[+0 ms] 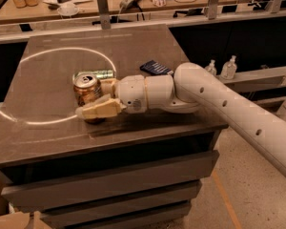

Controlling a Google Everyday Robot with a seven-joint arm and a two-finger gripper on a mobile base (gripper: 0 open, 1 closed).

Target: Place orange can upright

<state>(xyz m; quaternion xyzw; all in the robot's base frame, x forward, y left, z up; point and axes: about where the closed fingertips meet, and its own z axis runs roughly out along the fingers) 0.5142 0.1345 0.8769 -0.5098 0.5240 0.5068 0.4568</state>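
Only one camera view here. The orange can point(87, 90) sits left of centre in the frame, on the dark table point(47, 137), upright or close to it with its silver top showing. The gripper point(92, 99) comes in from the right and is open around it, one finger point(99, 111) across the front. A green can point(93, 74) lies on its side just behind, and a dark blue packet point(156, 67) is further right.
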